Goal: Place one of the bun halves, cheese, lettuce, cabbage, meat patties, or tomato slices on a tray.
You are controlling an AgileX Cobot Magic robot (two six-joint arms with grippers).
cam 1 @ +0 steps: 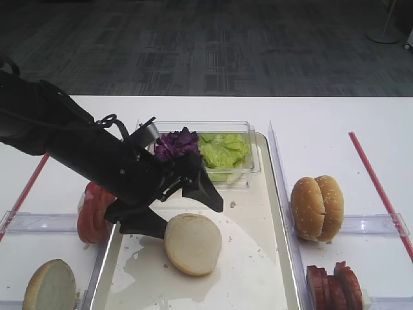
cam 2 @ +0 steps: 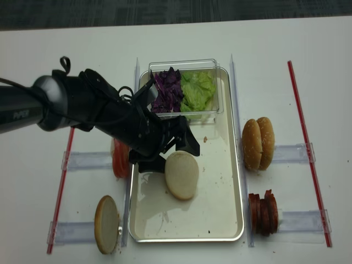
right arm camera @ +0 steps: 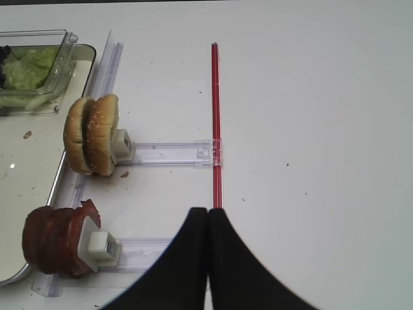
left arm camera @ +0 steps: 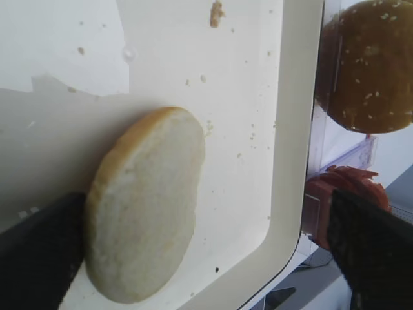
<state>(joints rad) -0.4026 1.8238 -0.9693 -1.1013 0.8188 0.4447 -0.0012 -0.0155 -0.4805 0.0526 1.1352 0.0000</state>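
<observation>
Left wrist, jaws wide, bun half (left arm camera: 143, 203) loose

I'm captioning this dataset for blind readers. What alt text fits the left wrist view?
A pale bun half lies flat on the cream tray, between the open fingers of the left tool. Past the tray's rim stand a seeded bun and red patties.

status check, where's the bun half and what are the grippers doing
Left gripper open, jaws wide either side of bun half. Bun half lying flat on tray. Right gripper half open, parked over bare table. Nothing in the way.
</observation>
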